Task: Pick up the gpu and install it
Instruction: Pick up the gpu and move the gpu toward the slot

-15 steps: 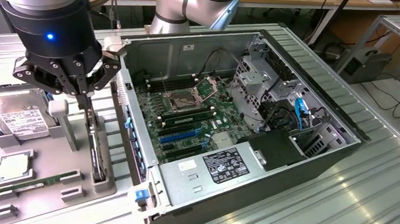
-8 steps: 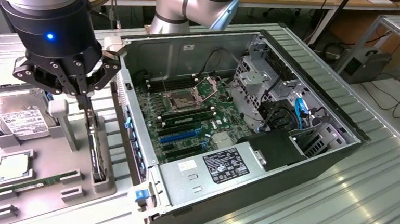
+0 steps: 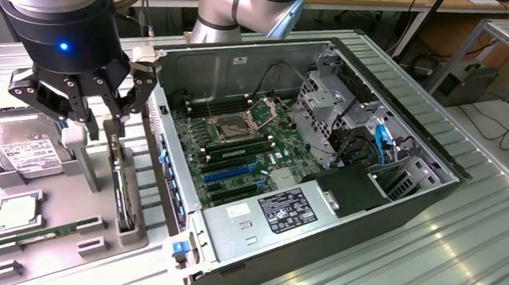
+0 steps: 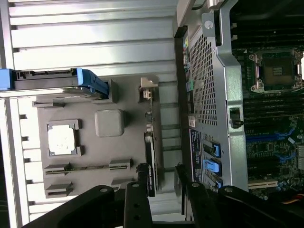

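Observation:
The gpu (image 3: 125, 191) is a slim black card standing on edge in a slot of the grey parts tray (image 3: 52, 193), beside the open computer case (image 3: 339, 214). My gripper (image 3: 104, 119) hangs just above the card's far end, open, holding nothing. In the wrist view the gpu (image 4: 150, 159) runs edge-on toward my gripper (image 4: 161, 172). Its near end lies between the two black fingers, close to one fingertip (image 4: 142, 170). A silvery bracket (image 4: 148, 89) caps the card's far end. Blue expansion slots (image 3: 231, 171) lie free on the motherboard (image 3: 237, 131).
The tray also holds a silver hard drive (image 3: 20, 147), a CPU (image 3: 20, 213) and a green RAM stick (image 3: 44, 233). A grey block (image 3: 81, 155) rises from the tray right beside the gripper. The case's perforated rear wall (image 4: 209, 85) stands close to the gpu.

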{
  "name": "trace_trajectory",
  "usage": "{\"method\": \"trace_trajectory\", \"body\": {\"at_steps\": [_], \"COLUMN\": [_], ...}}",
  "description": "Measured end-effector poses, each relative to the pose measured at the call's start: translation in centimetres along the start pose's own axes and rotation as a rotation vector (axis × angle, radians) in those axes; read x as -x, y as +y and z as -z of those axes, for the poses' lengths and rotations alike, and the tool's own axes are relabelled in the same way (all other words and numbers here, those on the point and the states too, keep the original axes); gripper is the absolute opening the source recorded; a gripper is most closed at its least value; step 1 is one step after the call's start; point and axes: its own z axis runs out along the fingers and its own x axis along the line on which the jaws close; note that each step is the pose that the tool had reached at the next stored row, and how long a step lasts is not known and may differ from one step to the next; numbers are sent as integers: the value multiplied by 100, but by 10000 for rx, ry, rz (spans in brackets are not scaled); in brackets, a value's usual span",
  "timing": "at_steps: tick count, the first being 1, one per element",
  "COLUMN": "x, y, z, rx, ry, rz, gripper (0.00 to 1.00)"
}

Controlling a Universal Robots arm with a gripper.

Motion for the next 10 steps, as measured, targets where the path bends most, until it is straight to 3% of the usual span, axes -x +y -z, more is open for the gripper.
{"method": "trace_trajectory", "body": {"at_steps": [2,5,10], "x": [-29,-102,-106], "y": [-3,-12,-48], "z": [-18,-110,-224], "rx": [4,-2,-14], "ry": [-35,-40,-50], "rz": [1,-99,-341], "gripper": [36,36,36]}}
